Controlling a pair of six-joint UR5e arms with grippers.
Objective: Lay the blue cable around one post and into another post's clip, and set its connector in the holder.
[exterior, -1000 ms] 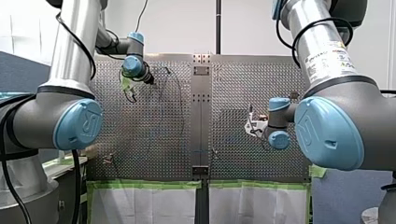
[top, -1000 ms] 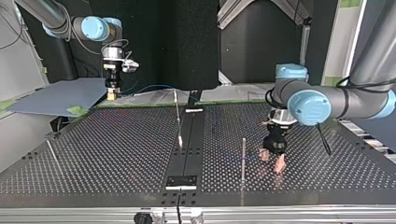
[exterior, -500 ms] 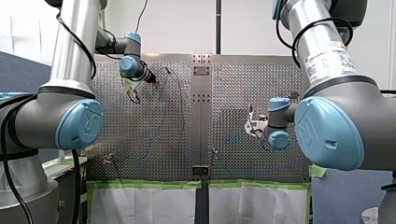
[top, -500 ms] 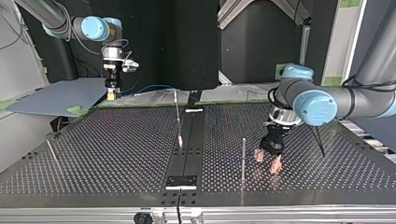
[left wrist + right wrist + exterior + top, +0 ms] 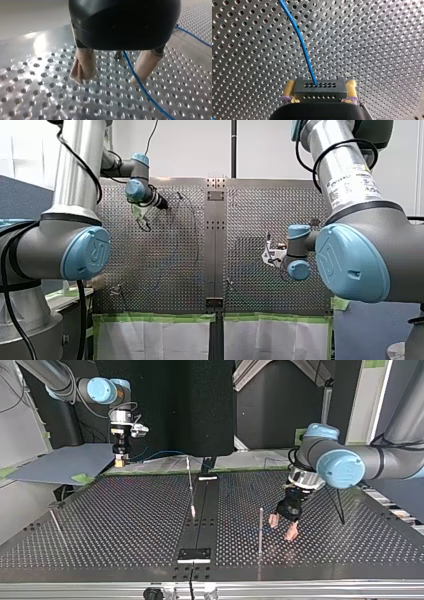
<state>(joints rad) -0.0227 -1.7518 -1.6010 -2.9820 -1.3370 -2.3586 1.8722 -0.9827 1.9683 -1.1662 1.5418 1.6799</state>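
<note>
— So, what sits at the top view's left?
— My right gripper, hanging over the far edge of the table. Its wrist view shows yellow-padded fingers clamped on both sides of a black connector, a block dotted with small holes. The cable, thin and blue, leaves the connector's face and runs away over the perforated surface.
— And further right?
— A thin centre post stands by the dark middle strip. Beyond it a second post rises, nearer the camera's edge of the table.
— Then the other arm?
— Yes. My left gripper is just beside the second post, on its right, low over the table. Its beige pads stand wide apart, gripping nothing. In its wrist view the cable passes between them, close by one pad, then trails on across the holes. Whether it touches that pad, I cannot tell.
</note>
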